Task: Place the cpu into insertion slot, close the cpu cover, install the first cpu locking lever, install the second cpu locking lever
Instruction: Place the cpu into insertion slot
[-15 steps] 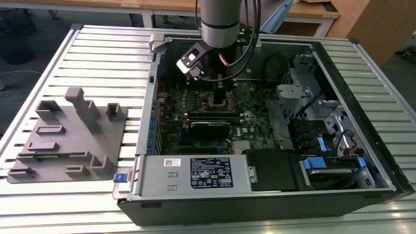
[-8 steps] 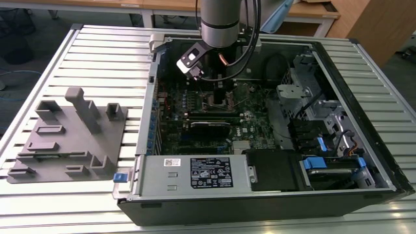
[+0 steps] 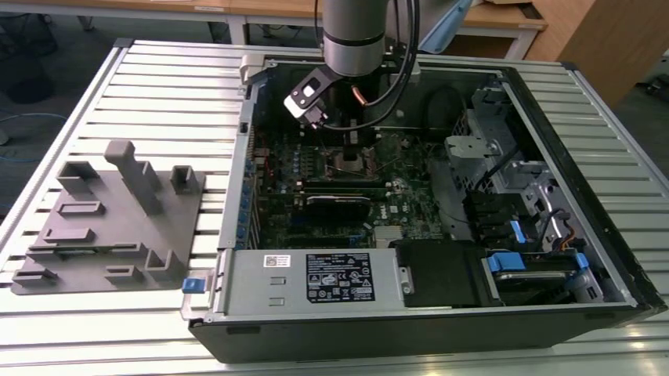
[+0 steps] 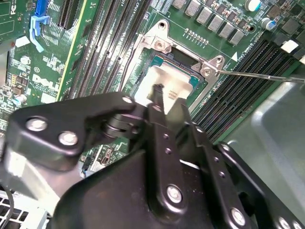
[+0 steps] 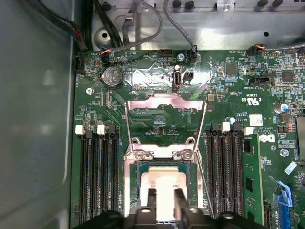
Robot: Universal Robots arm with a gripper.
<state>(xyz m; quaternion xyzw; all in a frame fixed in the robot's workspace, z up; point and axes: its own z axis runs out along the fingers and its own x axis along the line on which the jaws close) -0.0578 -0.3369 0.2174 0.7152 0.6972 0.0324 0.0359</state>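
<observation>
We see the end effector (image 5: 165, 192) narrowly parted, gripping nothing, poised just over the cpu (image 5: 162, 175). The cpu sits in the insertion slot (image 5: 140, 168); the cpu cover (image 5: 165, 99) stands open.

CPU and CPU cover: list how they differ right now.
The cpu is a solid plate; the cpu cover is an open frame with green board showing through its centre. The cpu lies flat in the insertion slot; the cpu cover is swung open, off the slot. The claw is over the cpu, not the cpu cover. Both are silvery metal and squarish.
</observation>
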